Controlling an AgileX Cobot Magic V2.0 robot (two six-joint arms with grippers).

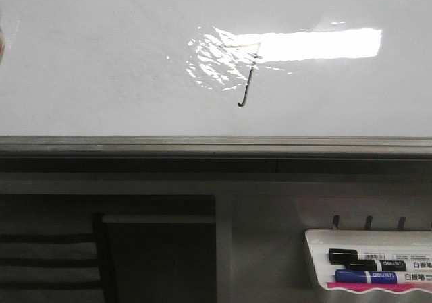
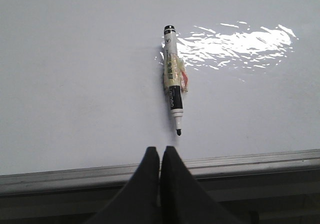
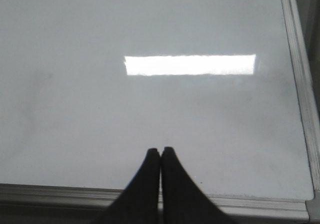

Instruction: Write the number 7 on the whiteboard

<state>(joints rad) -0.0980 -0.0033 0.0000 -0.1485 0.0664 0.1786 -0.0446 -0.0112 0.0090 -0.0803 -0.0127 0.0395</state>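
The whiteboard [image 1: 101, 60] fills the upper front view, with a bright rectangular glare. The number 7 [image 1: 248, 80] is drawn on it in thin dark line, its top bar faint inside the glare and its stem ending in a small hook. In the left wrist view an uncapped marker [image 2: 173, 79] lies on the whiteboard [image 2: 75, 84], tip toward my left gripper [image 2: 160, 149], which is shut, empty and a short way from it. My right gripper [image 3: 160, 150] is shut and empty over the bare whiteboard [image 3: 75, 109]. Neither gripper nor the loose marker shows in the front view.
The grey frame rail [image 1: 202, 144] runs along the board's near edge. A small white marker tray [image 1: 317, 239] at the lower right holds two black markers [image 1: 364, 256] and a blue marker [image 1: 368, 276]. The board's side frame [image 3: 300, 84] shows in the right wrist view.
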